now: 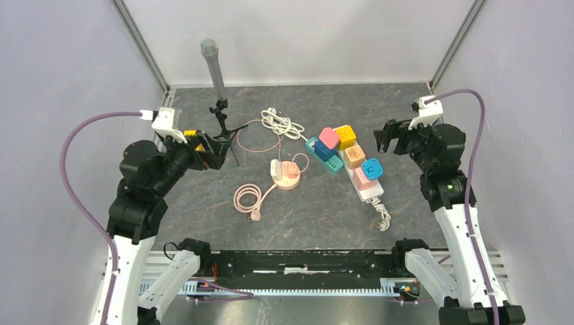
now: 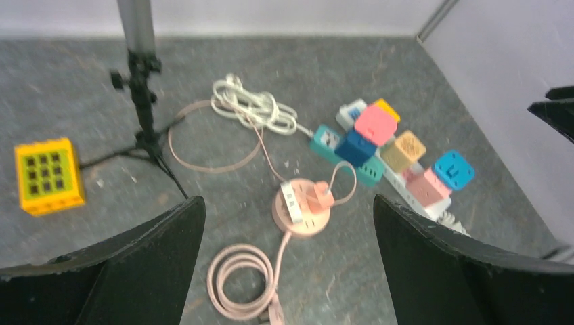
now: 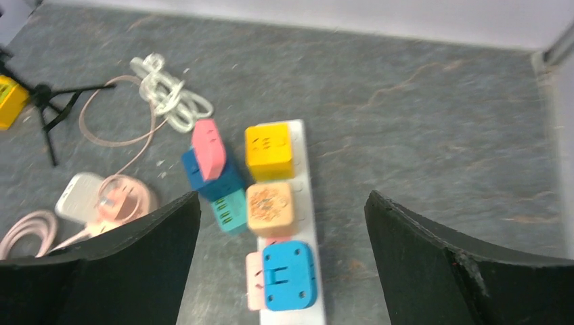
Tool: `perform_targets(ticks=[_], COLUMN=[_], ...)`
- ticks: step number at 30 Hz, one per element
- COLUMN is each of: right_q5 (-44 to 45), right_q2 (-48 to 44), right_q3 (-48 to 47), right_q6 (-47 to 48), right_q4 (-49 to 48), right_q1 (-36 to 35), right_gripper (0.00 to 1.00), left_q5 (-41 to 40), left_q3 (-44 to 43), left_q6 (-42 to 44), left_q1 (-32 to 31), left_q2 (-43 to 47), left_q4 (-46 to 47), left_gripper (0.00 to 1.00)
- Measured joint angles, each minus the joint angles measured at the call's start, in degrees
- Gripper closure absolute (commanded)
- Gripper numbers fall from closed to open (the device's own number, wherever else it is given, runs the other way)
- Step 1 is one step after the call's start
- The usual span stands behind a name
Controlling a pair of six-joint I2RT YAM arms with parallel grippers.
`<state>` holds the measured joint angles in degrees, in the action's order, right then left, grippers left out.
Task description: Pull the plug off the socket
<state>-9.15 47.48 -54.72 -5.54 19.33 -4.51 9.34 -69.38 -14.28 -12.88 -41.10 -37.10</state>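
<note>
A round pink socket (image 1: 288, 177) (image 2: 310, 226) lies mid-table with a white adapter (image 1: 276, 168) (image 2: 291, 202) and a salmon plug (image 1: 292, 169) (image 2: 320, 196) seated in it. To its right, a white power strip (image 1: 369, 191) (image 3: 308, 169) carries yellow (image 3: 269, 150), tan (image 3: 269, 208) and blue (image 3: 288, 274) cube plugs. A teal strip (image 1: 333, 164) beside it holds a dark blue and a pink adapter (image 3: 208, 147). My left gripper (image 1: 214, 153) (image 2: 289, 203) hangs open, left of and above the round socket. My right gripper (image 1: 386, 139) (image 3: 281, 196) hangs open above the white strip's right side. Neither touches anything.
A small black tripod with a grey pole (image 1: 218, 88) stands at the back left, close to my left gripper. A yellow block (image 2: 49, 175) lies beside it. A white cable bundle (image 1: 281, 123) and a pink coiled cord (image 1: 247, 198) lie on the table. Walls and frame posts close in three sides.
</note>
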Motion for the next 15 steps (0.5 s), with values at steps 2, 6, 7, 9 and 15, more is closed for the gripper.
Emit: perform_targets(ticks=[2,6,7,9,15], right_q5=[-3.5,-9.4,-9.6,-9.4,-4.3], right_q2=[0.1,0.4,0.7,1.2,4.2], right_q3=[2.3,8.5,9.6,11.0,12.8], right_q6=[-0.7,-3.0,-3.4,-4.2,-8.9], right_q4=[-0.5,-2.4,-2.4,-2.4,-8.0], right_q1=[0.0,-3.0,-4.7,-8.9,-21.0], right_gripper=[0.07,0.06,0.06,0.06,0.10], left_q5=[1.4,4.8,5.9,7.8,10.3], left_q3=[3.9,10.8,12.3,14.8,19.7], left_q6=[-1.2,-4.7,-5.4,-6.1,-8.3], left_q1=[0.0,0.0,0.0,0.0,0.0], left_q2=[1.0,1.6,1.6,1.6,1.6], left_q4=[0.0,0.5,0.7,1.1,1.5], left_gripper=[0.00,0.00,0.00,0.00,0.00])
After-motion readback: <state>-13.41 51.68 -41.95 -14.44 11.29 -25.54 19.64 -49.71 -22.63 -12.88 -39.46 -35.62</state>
